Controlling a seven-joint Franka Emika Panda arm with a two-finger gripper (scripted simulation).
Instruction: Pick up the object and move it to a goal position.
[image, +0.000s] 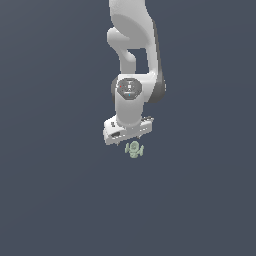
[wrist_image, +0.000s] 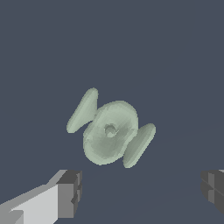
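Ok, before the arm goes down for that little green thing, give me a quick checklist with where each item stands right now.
1. Gripper open: ok, fingers wide apart.
2. Nothing held: ok.
3. Pale green object in sight: ok, in both views.
4. Object between the fingers: not ok, it lies off their line in the wrist view.
5. Height above the object: cannot tell.
6. Goal position visible: not ok, no marker in either view.

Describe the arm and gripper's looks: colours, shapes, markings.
Smooth white rounded Panda arm with dark grey joint bands and a round grey cap on the wrist. Boxy white gripper; blocky dark grey finger pads on white fingers. No cables visible.
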